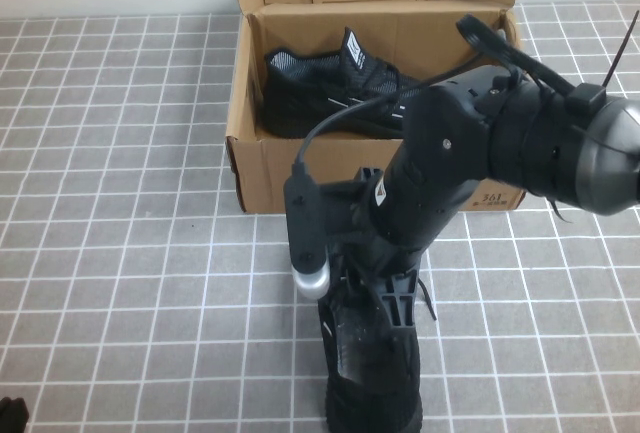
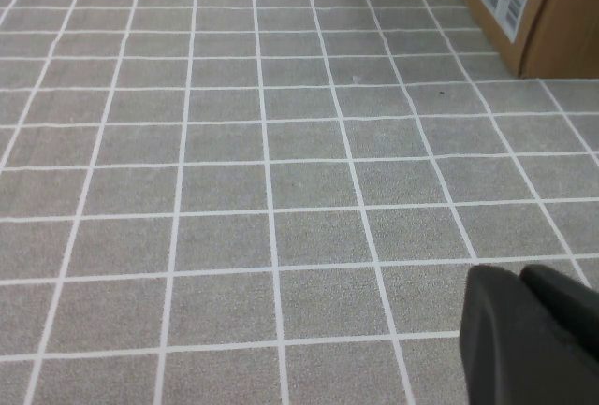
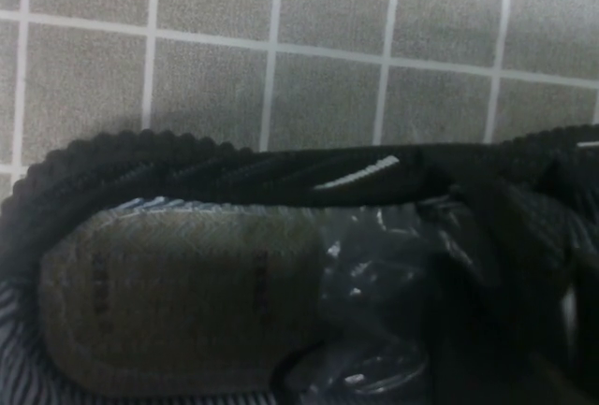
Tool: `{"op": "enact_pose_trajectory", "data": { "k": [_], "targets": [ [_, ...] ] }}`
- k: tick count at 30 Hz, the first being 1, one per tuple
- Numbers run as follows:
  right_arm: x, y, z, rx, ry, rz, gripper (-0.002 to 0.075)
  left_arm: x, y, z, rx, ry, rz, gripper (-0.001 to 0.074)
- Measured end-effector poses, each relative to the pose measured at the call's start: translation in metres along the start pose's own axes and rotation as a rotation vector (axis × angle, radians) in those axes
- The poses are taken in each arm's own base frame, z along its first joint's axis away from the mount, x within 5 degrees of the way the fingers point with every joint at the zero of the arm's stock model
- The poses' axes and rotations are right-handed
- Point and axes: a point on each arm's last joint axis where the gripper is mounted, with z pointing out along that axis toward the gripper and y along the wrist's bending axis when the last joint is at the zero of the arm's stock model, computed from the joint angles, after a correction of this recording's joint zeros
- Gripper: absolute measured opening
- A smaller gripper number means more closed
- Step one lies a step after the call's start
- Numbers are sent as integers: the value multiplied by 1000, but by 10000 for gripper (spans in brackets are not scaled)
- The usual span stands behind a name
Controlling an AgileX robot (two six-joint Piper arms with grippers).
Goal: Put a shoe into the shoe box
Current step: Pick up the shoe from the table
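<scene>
Brown corrugated cardboard forms the shoe box (image 1: 300, 168), which stands open at the far middle of the grey tiled table (image 1: 120, 153), its lid flap upright at the back. A black knit sneaker (image 1: 330, 88) with a white tongue label already lies inside it. The other black sneaker (image 1: 372, 378) sits on the tiles near the table's front edge, in front of the box and apart from it. The right arm reaches down over this near sneaker, and the right gripper (image 1: 385, 303) is at its opening; the right wrist view looks straight into the shoe, showing the grey insole (image 3: 178, 302) and the knit collar (image 3: 140, 148). Whether its claw is apart or clamped on the shoe cannot be told, since the arm hides it. The left gripper (image 2: 529, 335) hangs low over bare tiles at the near left corner; only a dark edge of it shows, and its claw is shut on nothing.
</scene>
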Motion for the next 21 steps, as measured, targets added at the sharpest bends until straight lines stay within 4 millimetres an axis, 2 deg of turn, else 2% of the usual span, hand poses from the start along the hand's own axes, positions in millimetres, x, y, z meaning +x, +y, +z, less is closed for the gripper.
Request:
{"op": "enact_pose_trajectory", "data": {
  "k": [4,9,14,21],
  "targets": [
    [2,-1,1,6,19,54,41,0,0,0,0,0,0,0],
    [1,2,-14,21,21,121,-3,0,0,0,0,0,0,0],
    [-1,16,-64,63,-32,202,-6,0,0,0,0,0,0,0],
    [2,41,-137,147,-133,195,-6,0,0,0,0,0,0,0]
  ]
}}
